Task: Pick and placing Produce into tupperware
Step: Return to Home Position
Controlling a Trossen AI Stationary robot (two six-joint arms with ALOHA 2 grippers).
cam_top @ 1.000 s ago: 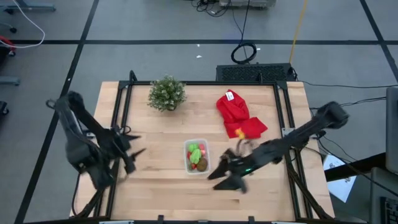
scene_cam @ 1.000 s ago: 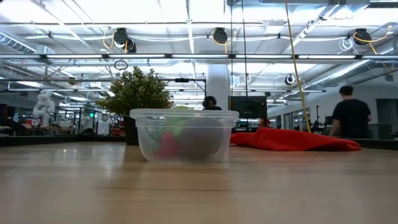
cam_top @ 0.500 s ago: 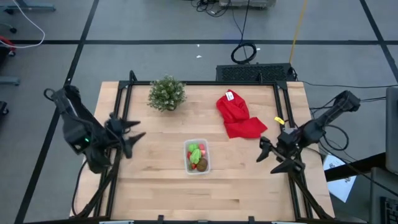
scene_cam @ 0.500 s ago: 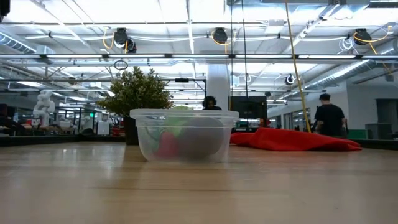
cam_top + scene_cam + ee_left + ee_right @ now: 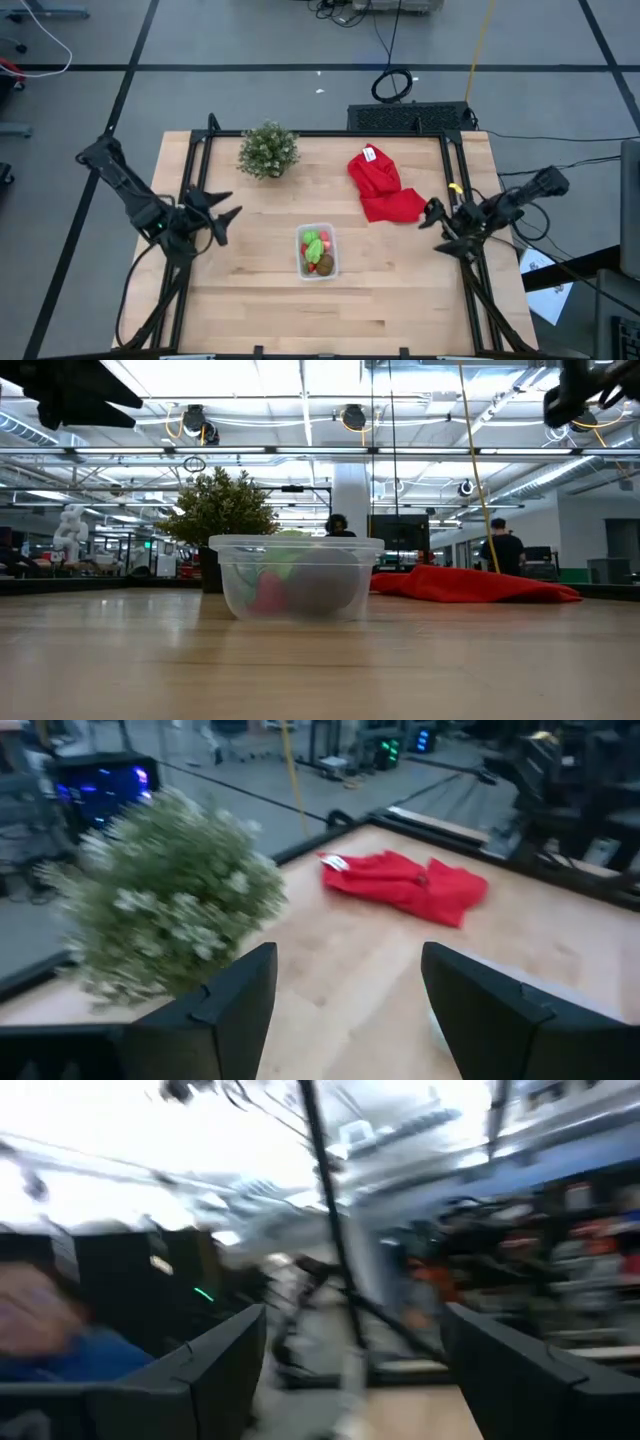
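One tub [image 5: 317, 251] of produce [image 5: 314, 246] mid-table; two arms moving at the side edges.

The table [image 5: 250, 300] carries three things: one clear tub, one plant [image 5: 268, 150] at the back left and one red cloth [image 5: 385, 188] at the back right. The produce lies inside the tub as one brown piece, some green and some red; the exact count cannot be told. The left gripper [image 5: 228, 222] hangs over the left edge rail, its fingers [image 5: 235, 1005] spread wide with nothing between them. The right gripper [image 5: 434, 220] hangs at the right edge, just beside the cloth, fingers [image 5: 225, 1370] likewise wide apart and empty. Bare wood rings the tub on every side. The whole front strip of the table is open, and both grippers are well apart from the tub.
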